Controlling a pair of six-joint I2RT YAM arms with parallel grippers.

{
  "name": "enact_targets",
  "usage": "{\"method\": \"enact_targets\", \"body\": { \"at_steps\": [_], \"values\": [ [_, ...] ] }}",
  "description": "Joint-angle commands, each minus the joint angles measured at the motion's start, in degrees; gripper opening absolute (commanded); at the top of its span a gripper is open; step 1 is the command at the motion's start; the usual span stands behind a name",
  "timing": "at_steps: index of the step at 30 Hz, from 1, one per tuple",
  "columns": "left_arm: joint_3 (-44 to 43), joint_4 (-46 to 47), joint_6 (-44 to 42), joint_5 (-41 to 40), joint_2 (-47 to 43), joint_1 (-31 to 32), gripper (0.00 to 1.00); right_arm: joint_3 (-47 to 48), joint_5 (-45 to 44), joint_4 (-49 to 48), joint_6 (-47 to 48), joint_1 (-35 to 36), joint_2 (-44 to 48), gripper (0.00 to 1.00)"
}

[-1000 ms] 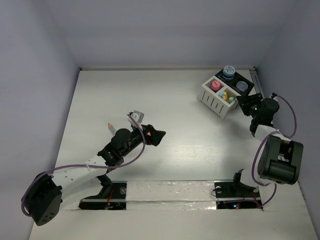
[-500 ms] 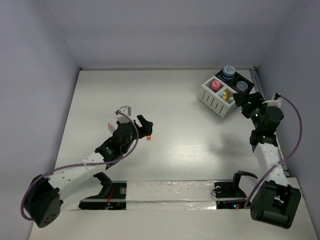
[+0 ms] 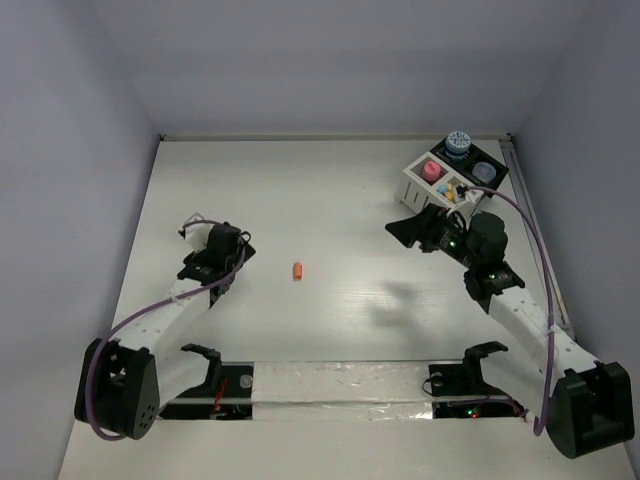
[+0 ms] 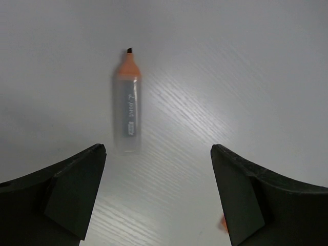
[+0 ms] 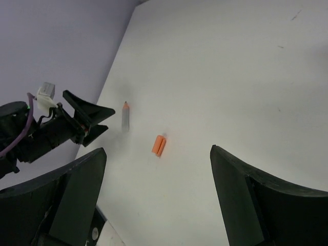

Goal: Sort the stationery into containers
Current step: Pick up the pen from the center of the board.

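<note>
An orange cap [image 3: 298,271] lies on the white table; it also shows in the right wrist view [image 5: 160,145]. A grey marker with a bare orange tip [image 4: 128,102] lies ahead of my left gripper [image 4: 159,154], which is open and empty. In the top view the left gripper [image 3: 225,258] hides the marker. The marker also shows in the right wrist view [image 5: 125,117]. My right gripper [image 3: 402,229] is open and empty, above the table left of the white slatted box [image 3: 428,196]. The box holds a pink-capped bottle [image 3: 432,171] and coloured sticks [image 3: 455,190].
A black tray section [image 3: 497,184] joined to the box holds a blue-patterned round pot [image 3: 458,143] and a pale-blue round item [image 3: 485,172]. Grey walls close in the table on the left, back and right. A taped strip [image 3: 340,380] runs along the near edge.
My left gripper moved left over the marker. My right gripper swung from beside the box toward the table's middle.
</note>
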State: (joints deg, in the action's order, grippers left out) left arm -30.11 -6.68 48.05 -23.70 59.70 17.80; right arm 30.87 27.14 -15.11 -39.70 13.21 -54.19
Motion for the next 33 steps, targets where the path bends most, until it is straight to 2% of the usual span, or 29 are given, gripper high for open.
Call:
{"method": "enact_targets", "body": {
  "at_steps": [1, 12, 18, 23, 24, 26, 28, 30, 33],
  "values": [
    [-3.2, -5.9, 2.8, -3.2, 2.9, -0.5, 0.81, 0.4, 2.7, -1.1, 2.0, 2.2, 0.1, 0.88],
    [-3.9, -4.2, 3.0, -5.7, 13.8, -0.5, 0.62, 0.8, 3.5, -1.7, 2.4, 5.2, -0.9, 0.88],
    [-6.9, -1.9, 0.6, -6.7, 20.8, -1.0, 0.42, 0.7, 2.8, -1.9, 2.5, 5.7, -1.8, 0.89],
    [-7.1, 0.5, -1.3, -6.5, 22.6, -1.0, 0.17, 0.7, 2.9, -2.7, 2.7, 5.7, -4.3, 0.89],
    [-6.8, 0.7, -1.6, -6.5, 22.7, -1.0, 0.08, 0.8, 2.9, -2.9, 2.8, 6.2, -4.8, 0.89],
    [-6.5, 1.4, -2.2, -6.0, 21.8, -1.0, 0.0, 0.8, 2.7, -3.1, 2.9, 6.2, -5.9, 0.89],
    [-5.4, 2.5, -3.5, -5.0, 20.1, -1.0, 0.0, 1.0, 2.4, -3.4, 3.0, 6.7, -6.7, 0.92],
    [-3.6, 5.2, -4.5, -3.2, 15.6, 0.5, 0.0, 1.5, 3.3, -3.5, 3.4, 6.7, -8.7, 1.0],
    [-1.8, 8.2, -7.6, -2.5, 8.0, 3.2, 0.0, 1.7, 4.2, -5.4, 3.0, 8.6, -11.5, 1.0]
  ]
}}
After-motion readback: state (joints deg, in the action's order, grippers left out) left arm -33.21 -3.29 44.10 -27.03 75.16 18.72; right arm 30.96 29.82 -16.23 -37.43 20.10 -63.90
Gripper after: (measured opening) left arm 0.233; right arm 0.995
